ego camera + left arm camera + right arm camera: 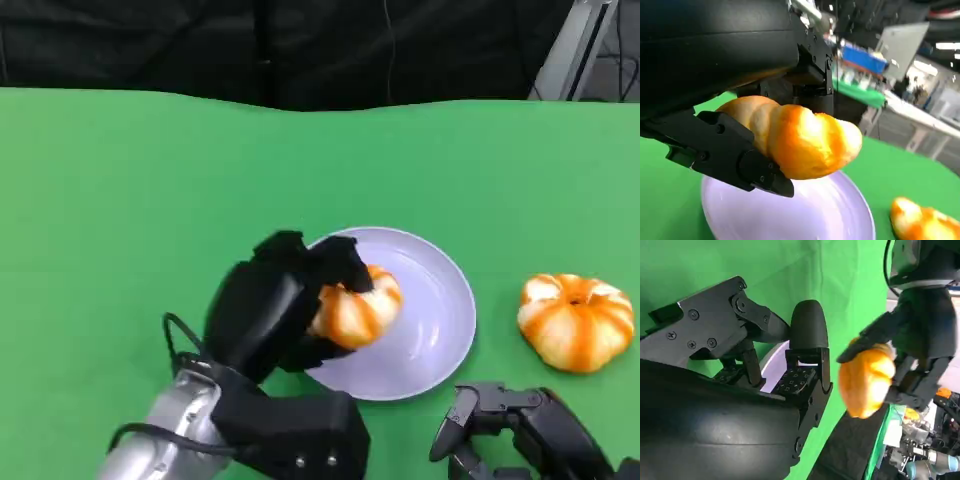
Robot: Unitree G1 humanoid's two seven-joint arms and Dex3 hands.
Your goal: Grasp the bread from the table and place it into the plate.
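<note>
Left hand (300, 300) with bread (355, 305) over plate (440, 300), head view. I have the bread pinched in the left hand's fingers (735, 150), and it hangs above the plate's left half, clear of the surface: in the left wrist view lavender shows beneath its underside. The bread's long axis runs outward from the hand, toward the plate's centre, so I judge the coming move to be a short descent and release, with little sideways travel needed. How near the bread sits to the plate's floor I cannot tell exactly; the head view flattens the gap.

The right hand (520, 430) rests low at the near right edge, holding nothing; its fingers (807, 365) look partly curled, though the close view leaves this uncertain. It is well apart from the held bread. A second bread (577, 322) lies on the table right of the plate, just ahead of the right hand, apart from the rim.

Surface: a green cloth (120, 200), flat and matte. Behind it a dark backdrop (200, 45), with a grey metal frame (570, 50) at the far right.
</note>
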